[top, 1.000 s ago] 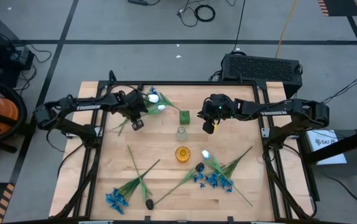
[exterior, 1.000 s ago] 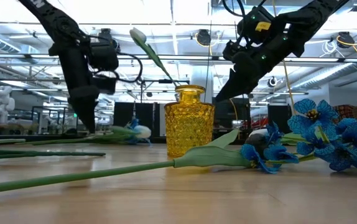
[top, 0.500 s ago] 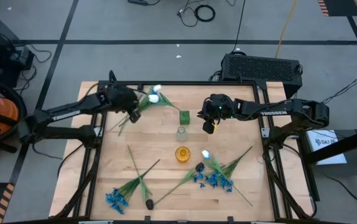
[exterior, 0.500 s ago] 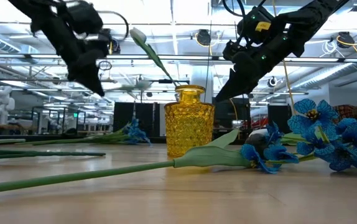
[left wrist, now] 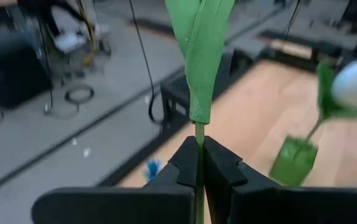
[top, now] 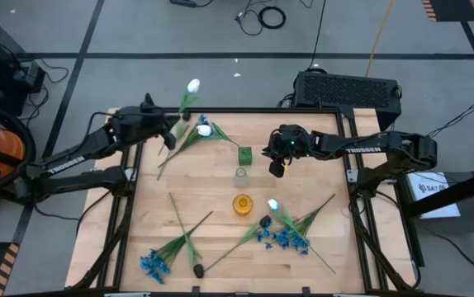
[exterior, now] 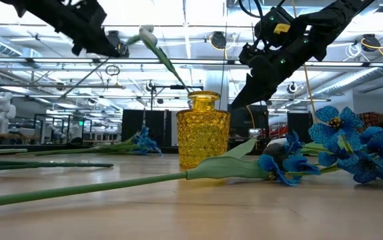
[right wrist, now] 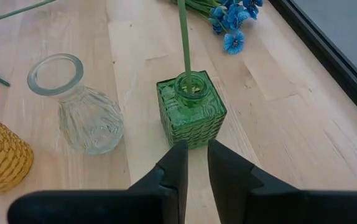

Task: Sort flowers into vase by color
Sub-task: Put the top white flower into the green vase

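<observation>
My left gripper (left wrist: 199,163) pinches the white tulip's thin green stem (left wrist: 199,177) aloft beyond the table's far-left edge (top: 138,111), well clear of the square green glass vase (top: 245,154).

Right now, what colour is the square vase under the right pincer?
Green: the square vase is textured green glass, shown best in the right wrist view, just ahead of the right pincer.

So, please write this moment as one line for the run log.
left gripper: shut on white tulip, lifted over table's far-left edge | right gripper: waiting above green vase | yellow vase: empty
</observation>
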